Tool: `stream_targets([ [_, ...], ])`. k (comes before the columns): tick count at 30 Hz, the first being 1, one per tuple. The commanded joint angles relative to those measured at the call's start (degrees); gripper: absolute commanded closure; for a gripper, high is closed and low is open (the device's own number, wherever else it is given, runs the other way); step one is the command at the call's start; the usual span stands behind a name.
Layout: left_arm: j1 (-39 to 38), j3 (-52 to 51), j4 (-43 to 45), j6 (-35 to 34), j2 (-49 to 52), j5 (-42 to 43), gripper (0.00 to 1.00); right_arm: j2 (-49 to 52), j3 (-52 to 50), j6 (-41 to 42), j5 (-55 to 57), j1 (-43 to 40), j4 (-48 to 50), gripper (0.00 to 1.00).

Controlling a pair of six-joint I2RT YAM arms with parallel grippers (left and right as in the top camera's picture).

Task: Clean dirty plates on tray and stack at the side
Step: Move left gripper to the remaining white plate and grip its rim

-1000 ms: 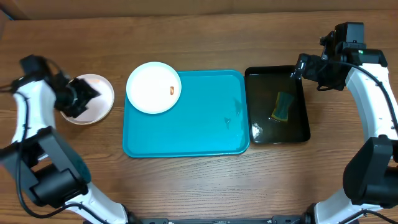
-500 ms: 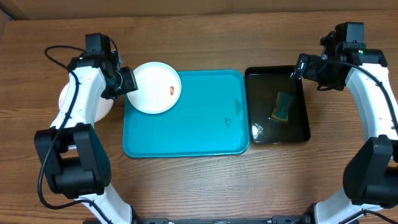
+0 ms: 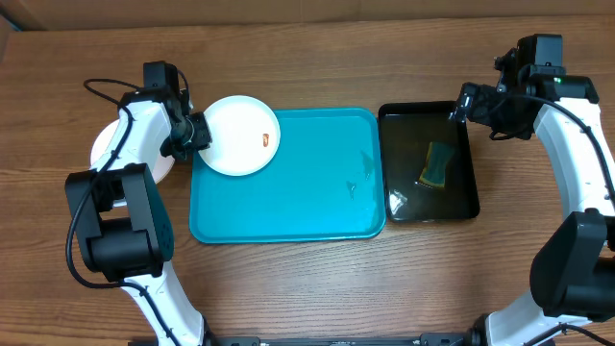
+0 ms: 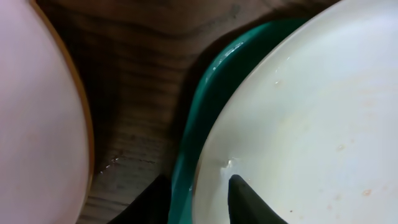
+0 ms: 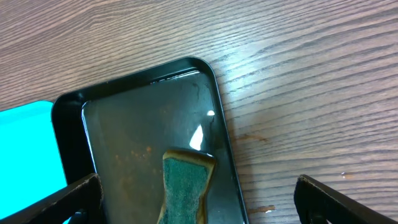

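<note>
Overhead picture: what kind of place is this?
Likely a robot lab bench, not a kitchen: two robot arms, a smeared plate on a turquoise tray, a sponge in a black tray.

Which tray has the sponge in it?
The smaller black tray on the right: the green sponge lies inside it. The larger blue tray beside it carries only a white plate at its far left corner.

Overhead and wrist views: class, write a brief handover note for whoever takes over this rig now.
Left gripper: jaws straddle the smeared white plate's left rim; grip unclear.
Right gripper: open above the sponge in the black tray.
Smeared plate overhangs the blue tray's far-left corner.
Done: another plate sits off-tray on the table.
Left: wipe smeared plate, stack it.
</note>
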Motion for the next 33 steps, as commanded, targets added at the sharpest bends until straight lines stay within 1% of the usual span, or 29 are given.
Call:
stream_targets([
  [1,-0.07,1.18,-0.28,0.68,0.13,2.82,0.77,-0.94,0.70,-0.04,0.13,0.11,0.31,0.00],
  [4,-0.07,1.20,-1.84,0.68,0.13,4.96,0.93,-0.94,0.70,-0.04,0.15,0.11,0.31,0.00],
  [5,-0.07,1.18,-2.56,0.68,0.13,6.08,0.96,-0.94,0.70,-0.04,0.13,0.11,0.31,0.00],
  [13,-0.48,1.18,-9.66,0.68,0.13,14.91,0.96,-0.94,0.70,-0.04,0.15,0.11,0.31,0.00],
  [17,-2.27,1.18,-15.08,0.68,0.13,16.28,0.96,-0.94,0.70,-0.04,0.15,0.11,0.31,0.00],
  [21,-5.90,1.16,-19.45,0.70,0.13,16.04,0.95,-0.94,0.70,-0.04,0.13,0.11,0.31,0.00],
  [26,-10.58,1.20,-21.66,0.70,0.13,15.80,0.62,-0.94,0.70,-0.04,0.15,0.11,0.31,0.00],
  [28,-11.63,1.36,-21.66,0.68,0.13,15.82,0.57,-0.94,0.70,-0.04,0.13,0.11,0.31,0.00],
  [33,-12.20,4.35,-22.40,0.68,0.13,14.62,0.55,-0.94,0.70,-0.04,0.15,0.11,0.31,0.00],
])
